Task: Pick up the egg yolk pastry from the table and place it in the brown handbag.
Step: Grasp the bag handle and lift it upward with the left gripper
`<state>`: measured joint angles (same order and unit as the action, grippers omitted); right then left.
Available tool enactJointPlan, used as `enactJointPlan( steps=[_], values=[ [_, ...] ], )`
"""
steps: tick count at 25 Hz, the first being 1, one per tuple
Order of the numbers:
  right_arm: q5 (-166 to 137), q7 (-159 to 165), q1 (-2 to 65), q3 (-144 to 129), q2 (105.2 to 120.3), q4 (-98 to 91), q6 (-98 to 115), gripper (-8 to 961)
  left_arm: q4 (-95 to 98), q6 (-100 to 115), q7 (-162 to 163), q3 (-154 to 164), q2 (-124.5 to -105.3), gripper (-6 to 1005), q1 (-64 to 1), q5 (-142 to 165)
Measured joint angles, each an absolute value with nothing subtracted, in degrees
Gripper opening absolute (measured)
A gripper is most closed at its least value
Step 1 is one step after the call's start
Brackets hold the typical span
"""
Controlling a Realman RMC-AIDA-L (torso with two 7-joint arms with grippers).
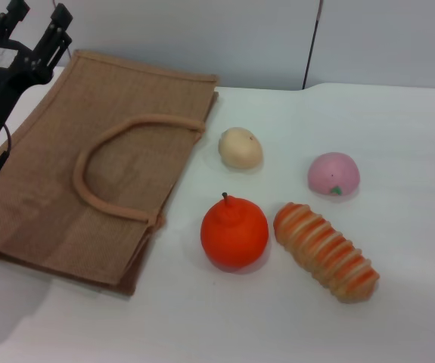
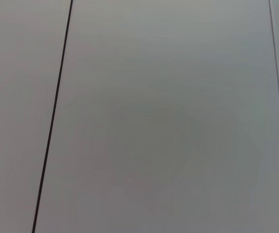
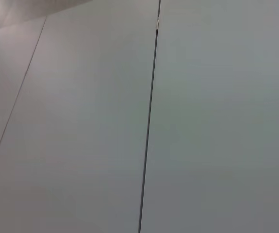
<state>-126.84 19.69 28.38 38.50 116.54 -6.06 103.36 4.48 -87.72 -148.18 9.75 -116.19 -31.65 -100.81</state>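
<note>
The egg yolk pastry [image 1: 240,147], a small pale cream ball with a brown speck, lies on the white table just right of the brown handbag [image 1: 88,166]. The handbag lies flat at the left, its loop handle [image 1: 119,162] on top. My left gripper [image 1: 35,19] is raised at the far left, above the bag's far corner, with its fingers spread and empty. The right gripper is out of view. Both wrist views show only a plain grey wall.
An orange fruit [image 1: 234,232] sits in front of the pastry. A pink dome bun [image 1: 334,174] and an orange-striped long bread [image 1: 325,250] lie to the right. The white table [image 1: 399,128] ends at the grey wall behind.
</note>
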Motion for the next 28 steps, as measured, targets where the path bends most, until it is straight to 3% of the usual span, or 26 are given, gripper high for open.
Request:
enactJointPlan(
  steps=[14, 28],
  values=[
    [-126.9, 19.7, 28.4, 38.5, 116.54, -6.1, 102.9, 891, 4.7, -87.3, -145.6, 9.8, -116.14, 727, -31.6, -100.7],
    [-126.9, 19.7, 28.4, 38.4, 116.54, -6.1, 102.8, 891, 9.7, -84.1, -119.9, 10.6, -112.71, 727, -32.3, -94.9]
  ],
)
